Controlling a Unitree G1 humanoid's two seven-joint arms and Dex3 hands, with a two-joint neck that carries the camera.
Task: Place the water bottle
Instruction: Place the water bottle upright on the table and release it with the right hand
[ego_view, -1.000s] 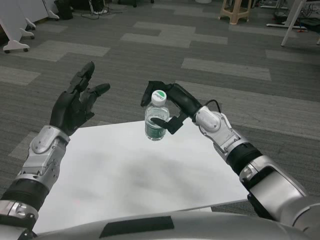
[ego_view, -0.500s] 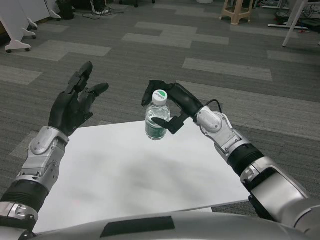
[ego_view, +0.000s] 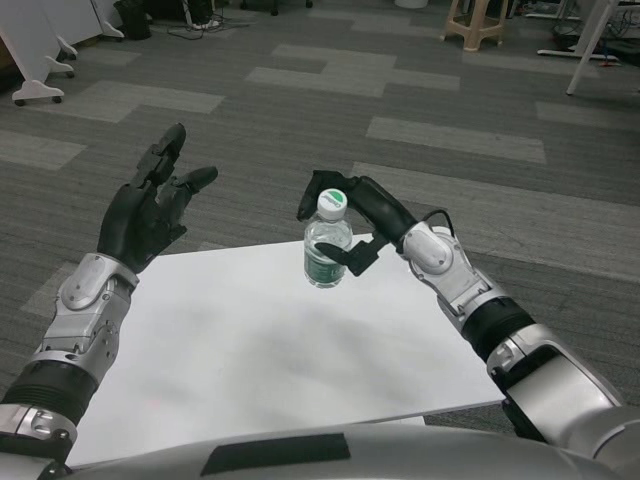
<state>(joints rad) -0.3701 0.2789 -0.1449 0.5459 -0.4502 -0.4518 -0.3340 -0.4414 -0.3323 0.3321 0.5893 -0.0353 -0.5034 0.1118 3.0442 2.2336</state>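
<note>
Wide grey carpet floor (ego_view: 450, 90) fills the back of the room, patterned in lighter and darker blocks, and in front of it sits the white table (ego_view: 250, 340), its far edge running just under both hands. Over on the robot's left, the silver left forearm (ego_view: 80, 320) angles up from the near corner of the table, and the left hand (ego_view: 150, 210) is raised with nothing in it, fingers spread apart and pointing up and away, palm turned inward toward the middle. Nothing touches those fingers; the bottle is well apart from them, off to their right. Now the right side: the right forearm (ego_view: 480, 300) reaches in from the lower right, and the right hand (ego_view: 350, 225) is wrapped around the water bottle (ego_view: 326, 245). The fingers curl over behind the neck, right by the cap, while the thumb presses the front of the body near the green label (ego_view: 322, 270). So the bottle is pinched between thumb and fingers, upright, over the far edge of the table. Whether its base touches the tabletop I cannot tell. On top, peeking just below the curled fingers, the small white cap (ego_view: 332, 203) with a green mark.
</note>
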